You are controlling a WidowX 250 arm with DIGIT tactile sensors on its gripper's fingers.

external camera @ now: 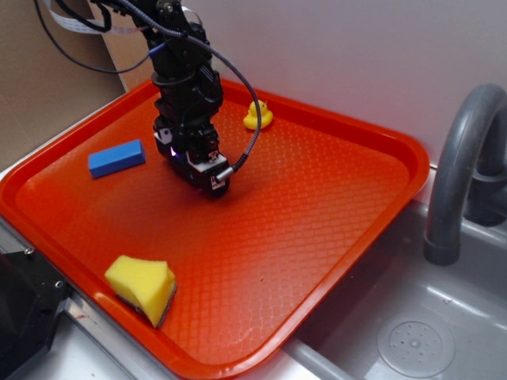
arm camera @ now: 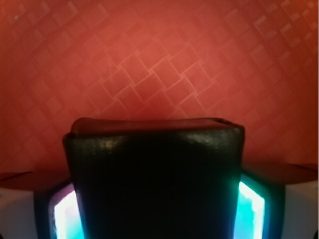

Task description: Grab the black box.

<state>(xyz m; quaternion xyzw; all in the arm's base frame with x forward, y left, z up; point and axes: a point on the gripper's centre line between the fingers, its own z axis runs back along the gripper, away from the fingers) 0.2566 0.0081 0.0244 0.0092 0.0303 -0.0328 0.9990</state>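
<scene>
The black box (arm camera: 154, 169) fills the lower middle of the wrist view, glossy and dark with rounded top edges. My gripper (arm camera: 155, 211) is shut on it, and the glowing pads (arm camera: 66, 214) press against its left and right sides. In the exterior view the gripper (external camera: 209, 177) points down over the middle of the orange tray (external camera: 317, 206). There the box is hard to tell apart from the black fingers.
A blue rectangular block (external camera: 116, 157) lies left of the gripper. A yellow rubber duck (external camera: 257, 115) sits near the tray's far rim. A yellow sponge (external camera: 143, 286) lies at the near left. A grey faucet (external camera: 458, 166) and sink (external camera: 412, 332) are to the right.
</scene>
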